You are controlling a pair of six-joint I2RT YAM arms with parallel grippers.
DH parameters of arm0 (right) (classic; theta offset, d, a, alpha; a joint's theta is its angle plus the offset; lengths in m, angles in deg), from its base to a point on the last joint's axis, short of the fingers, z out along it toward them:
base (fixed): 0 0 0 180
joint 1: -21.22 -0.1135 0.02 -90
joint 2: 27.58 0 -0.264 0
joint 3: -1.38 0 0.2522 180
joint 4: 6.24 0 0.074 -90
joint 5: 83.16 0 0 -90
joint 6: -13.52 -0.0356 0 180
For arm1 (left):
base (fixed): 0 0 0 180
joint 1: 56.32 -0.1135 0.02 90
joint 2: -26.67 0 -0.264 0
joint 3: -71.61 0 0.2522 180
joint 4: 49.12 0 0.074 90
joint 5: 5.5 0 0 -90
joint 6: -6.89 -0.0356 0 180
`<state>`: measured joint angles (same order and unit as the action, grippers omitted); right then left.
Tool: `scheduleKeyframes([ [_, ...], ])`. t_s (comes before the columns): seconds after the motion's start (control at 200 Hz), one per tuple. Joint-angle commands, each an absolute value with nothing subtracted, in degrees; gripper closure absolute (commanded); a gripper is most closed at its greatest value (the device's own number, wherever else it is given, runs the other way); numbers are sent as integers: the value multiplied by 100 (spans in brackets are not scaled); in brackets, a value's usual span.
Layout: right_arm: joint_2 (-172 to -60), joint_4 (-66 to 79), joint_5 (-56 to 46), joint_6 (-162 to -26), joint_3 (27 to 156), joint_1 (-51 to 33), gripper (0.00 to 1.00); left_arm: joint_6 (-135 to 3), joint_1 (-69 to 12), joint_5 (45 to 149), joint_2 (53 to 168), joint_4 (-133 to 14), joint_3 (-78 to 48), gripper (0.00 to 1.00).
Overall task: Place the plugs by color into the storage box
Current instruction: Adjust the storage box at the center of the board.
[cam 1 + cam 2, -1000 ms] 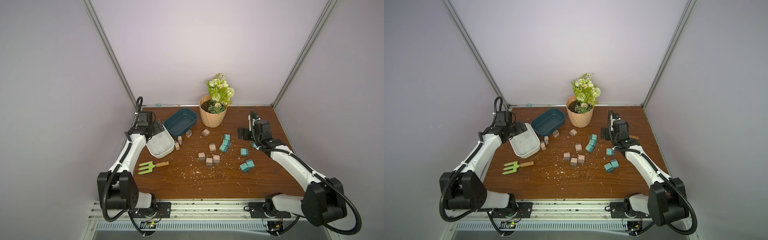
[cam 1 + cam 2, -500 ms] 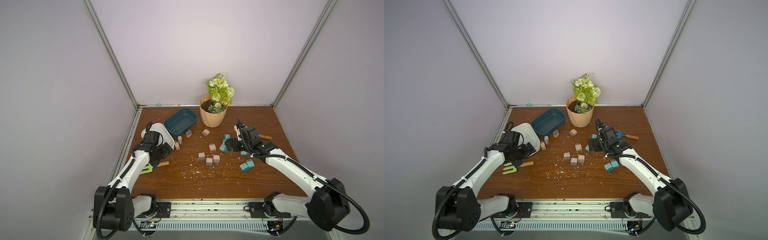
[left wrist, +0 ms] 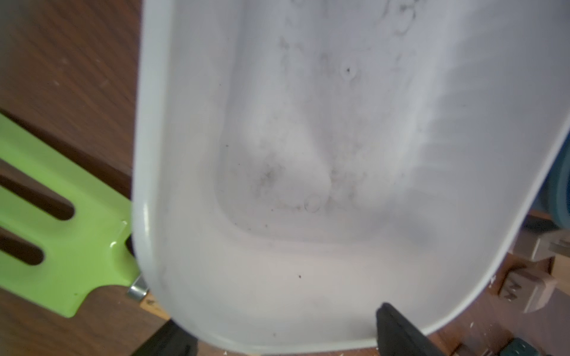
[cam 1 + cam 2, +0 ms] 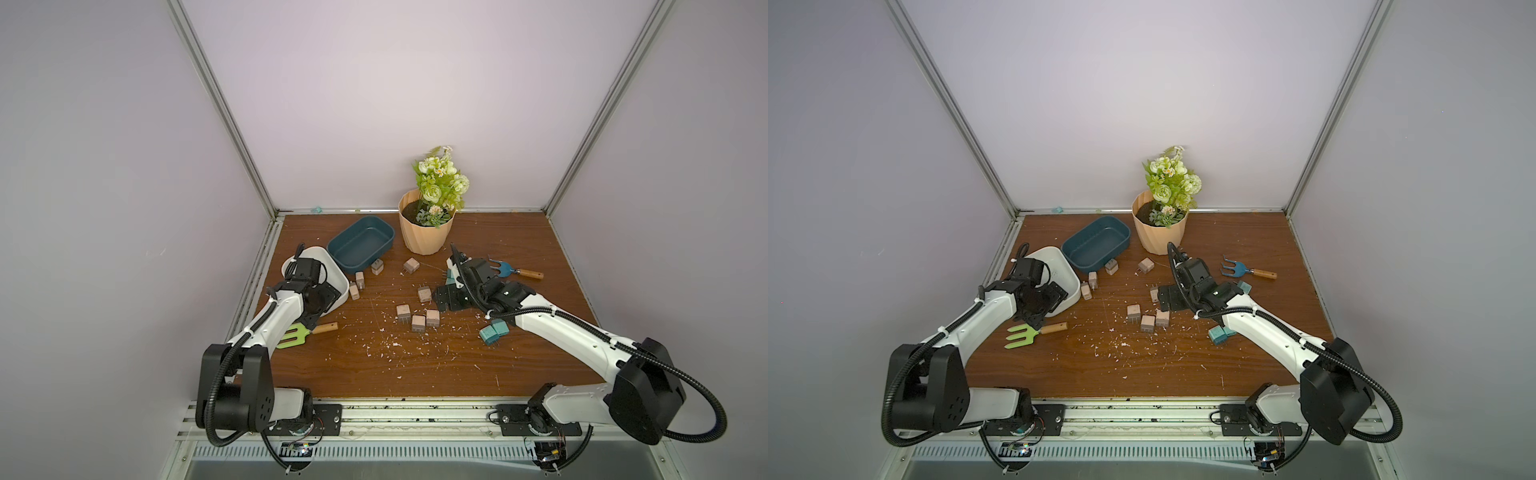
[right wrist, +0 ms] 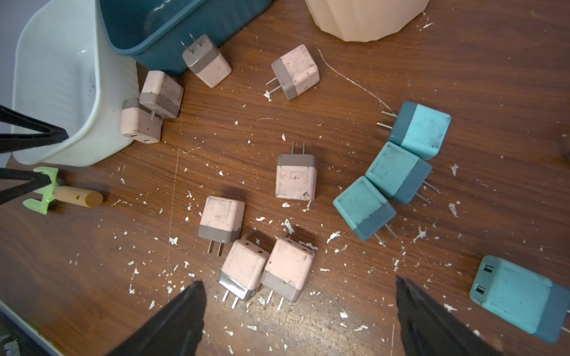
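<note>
White ribbed tray (image 5: 101, 123) — grime specks only; teal tray (image 4: 358, 249) at 2 o'clock, bare. Scuffed cube plugs (image 5: 296, 178) on tabletop (image 4: 415, 365). Right jaws released; left jaws astride white rim — grip unclear.

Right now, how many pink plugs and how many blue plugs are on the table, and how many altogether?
Pink plugs: 8
Teal-blue plugs: 7 (4 in the right wrist view, 2 more in both top views, 1 by the blue fork)
Total: 15
</note>
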<state>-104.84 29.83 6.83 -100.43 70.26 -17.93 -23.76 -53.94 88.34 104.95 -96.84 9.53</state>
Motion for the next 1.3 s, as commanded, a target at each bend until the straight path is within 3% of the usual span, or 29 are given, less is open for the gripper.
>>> scheduleKeyframes([
  [0.0,-10585,2954,790,-10087,7312,-1940,2,-2670,-5567,8106,10570,-10106,677,21],
  [0.485,-11188,2880,658,-9919,7762,-2186,1,-4270,-5861,7244,11156,-10993,105,71],
  [0.906,-11371,2879,571,-9762,7851,-2259,1,-5628,-6156,6111,11924,-11089,-470,94],
  [1.106,-11371,2923,557,-9714,7887,-2270,1,-6067,-6242,5719,12187,-11012,-960,92],
  [1.141,-11363,2923,548,-9715,7891,-2264,1,-6065,-6254,5757,12179,-11064,-1084,85],
  [1.211,-11354,2923,536,-9723,7878,-2264,1,-5992,-6254,5873,12109,-11212,-1331,60],
  [1.296,-11332,2902,538,-9744,7836,-2277,1,-5617,-6253,6265,11934,-11537,-1559,46],
])
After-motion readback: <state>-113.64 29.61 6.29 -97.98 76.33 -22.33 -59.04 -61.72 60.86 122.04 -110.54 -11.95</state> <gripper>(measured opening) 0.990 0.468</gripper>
